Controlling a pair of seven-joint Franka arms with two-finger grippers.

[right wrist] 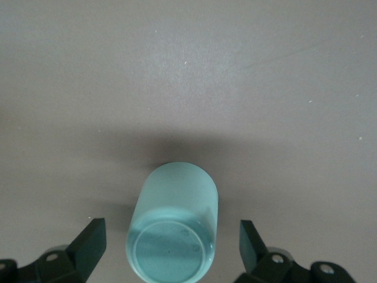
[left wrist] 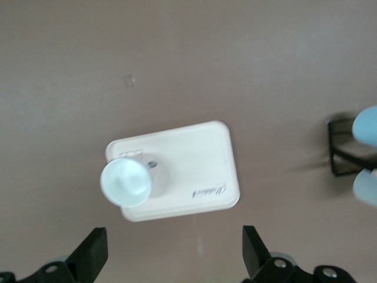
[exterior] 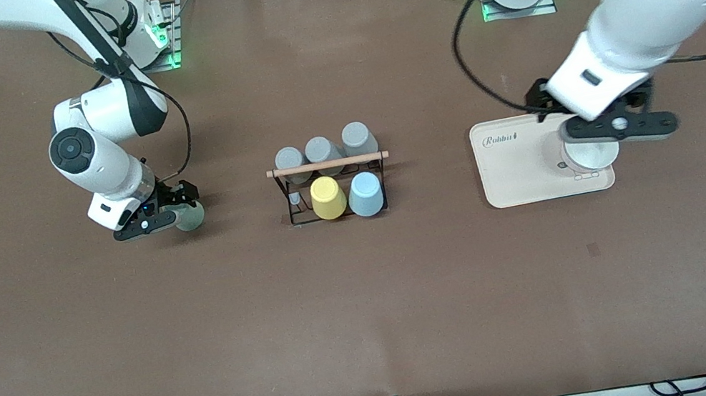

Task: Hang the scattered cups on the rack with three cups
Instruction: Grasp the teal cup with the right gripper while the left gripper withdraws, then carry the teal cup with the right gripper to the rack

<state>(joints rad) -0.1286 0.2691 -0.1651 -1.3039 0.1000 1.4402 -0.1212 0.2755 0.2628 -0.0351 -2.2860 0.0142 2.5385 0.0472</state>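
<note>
Between my right gripper's (right wrist: 171,247) spread fingers stands the pale mint-green tapered cup (right wrist: 172,227), upside down, base toward me. Advise closing squarely across its body. My left gripper (left wrist: 175,253) hangs open above the beige tray (left wrist: 200,159).

White rounded arm shells, black joint caps and bands, black fingers (right wrist: 88,244), trailing black cables, green-lit bases.

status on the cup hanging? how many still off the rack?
Done: the rack carries three grey cups, a yellow cup and a blue cup. In hand: the right pincer is open around the mint-green cup; the left pincer is open over the pale cup on the beige tray. Left: hanging both.
</note>
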